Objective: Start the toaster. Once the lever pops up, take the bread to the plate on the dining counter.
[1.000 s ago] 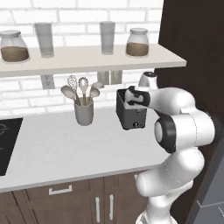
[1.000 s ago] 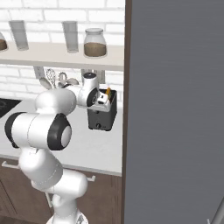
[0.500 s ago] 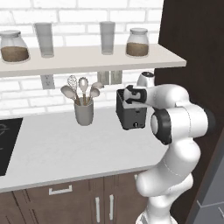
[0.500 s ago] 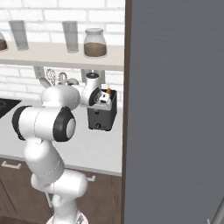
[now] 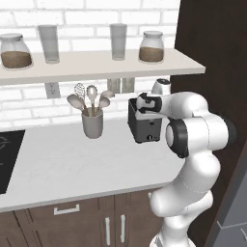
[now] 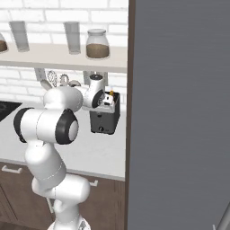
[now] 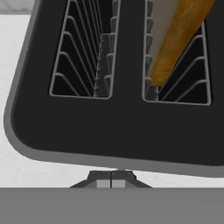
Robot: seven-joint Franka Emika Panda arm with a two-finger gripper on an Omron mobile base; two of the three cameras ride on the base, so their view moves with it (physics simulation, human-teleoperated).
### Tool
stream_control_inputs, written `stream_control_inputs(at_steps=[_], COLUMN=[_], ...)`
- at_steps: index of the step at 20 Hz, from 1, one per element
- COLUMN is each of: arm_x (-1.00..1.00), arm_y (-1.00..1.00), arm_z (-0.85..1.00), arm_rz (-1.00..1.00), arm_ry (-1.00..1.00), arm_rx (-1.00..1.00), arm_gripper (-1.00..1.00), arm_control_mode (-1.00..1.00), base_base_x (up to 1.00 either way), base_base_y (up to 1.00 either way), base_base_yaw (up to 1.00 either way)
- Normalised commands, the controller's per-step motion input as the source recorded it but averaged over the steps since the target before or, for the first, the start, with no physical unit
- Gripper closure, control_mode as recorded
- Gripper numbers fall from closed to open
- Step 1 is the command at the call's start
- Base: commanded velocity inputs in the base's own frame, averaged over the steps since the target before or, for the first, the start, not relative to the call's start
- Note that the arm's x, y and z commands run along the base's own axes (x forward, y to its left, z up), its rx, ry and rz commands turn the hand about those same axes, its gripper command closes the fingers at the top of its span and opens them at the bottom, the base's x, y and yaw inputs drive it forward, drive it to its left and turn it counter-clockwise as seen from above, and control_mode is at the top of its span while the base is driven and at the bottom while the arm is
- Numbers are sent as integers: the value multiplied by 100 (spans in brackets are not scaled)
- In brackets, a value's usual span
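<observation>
White brick wall backs the pale tabletop [image 5: 72,164], where the small black boxy two-slot toaster [image 5: 143,126] stands to the right of a grey crock of utensils [image 5: 92,122]. The tan bread slice with its brown crust [image 7: 175,39] leans in one toaster slot. Right above the toaster's front end, the tool [image 7: 111,180] sits fully closed, holding nothing.
</observation>
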Motion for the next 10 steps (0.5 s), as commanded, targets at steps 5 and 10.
stream_control_inputs(at_steps=[5,10], arm_x=[-1,0], arm_y=[0,0], arm_z=[-19,-32], arm_rz=[2,0], arm_ry=[0,0], arm_rx=[-1,-2], arm_gripper=[100,100], arm_control_mode=[-100,-100], base_base_x=[0,0], base_base_y=[0,0], base_base_yaw=[0,0])
